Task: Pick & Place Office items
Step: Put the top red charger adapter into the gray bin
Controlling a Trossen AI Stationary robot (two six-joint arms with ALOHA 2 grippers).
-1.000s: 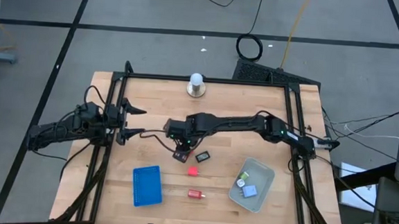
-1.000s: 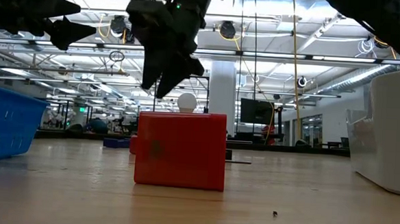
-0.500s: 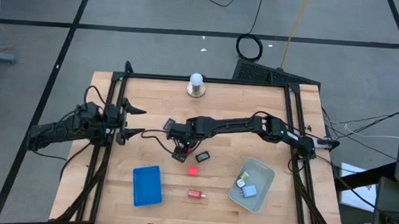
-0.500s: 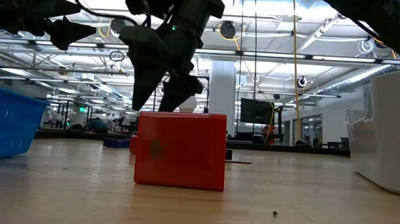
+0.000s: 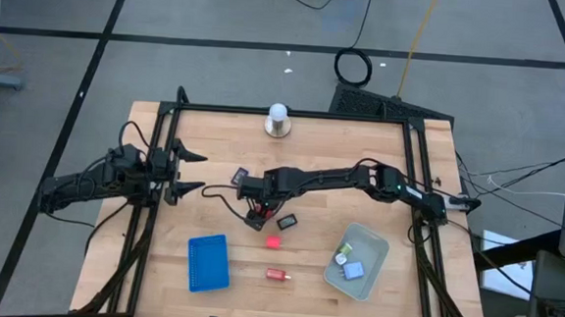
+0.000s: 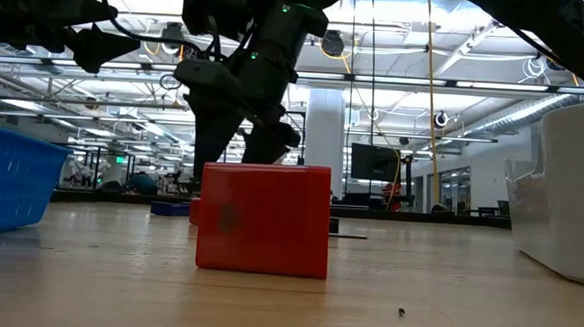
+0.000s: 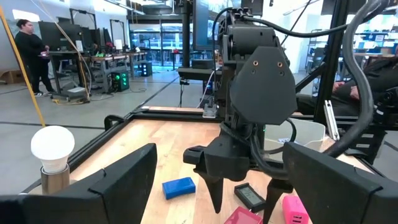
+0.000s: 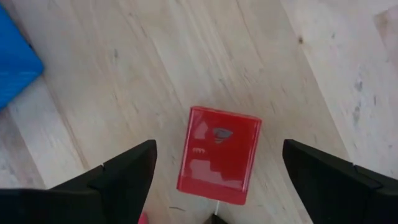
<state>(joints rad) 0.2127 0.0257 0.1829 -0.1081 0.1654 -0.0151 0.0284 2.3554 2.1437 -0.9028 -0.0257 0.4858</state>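
Two spread fingers of the right claw [image 8: 211, 186] straddle empty air above a red block [image 8: 219, 155] on the table [image 8: 186, 56].

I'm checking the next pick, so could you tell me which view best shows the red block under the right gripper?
The right wrist view: the red block lies whole between the open right gripper fingers. The high view shows it mostly hidden, the left wrist view an edge.

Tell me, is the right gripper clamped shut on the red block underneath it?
No. The right gripper stands open, its fingers apart on either side of the red block on the table.
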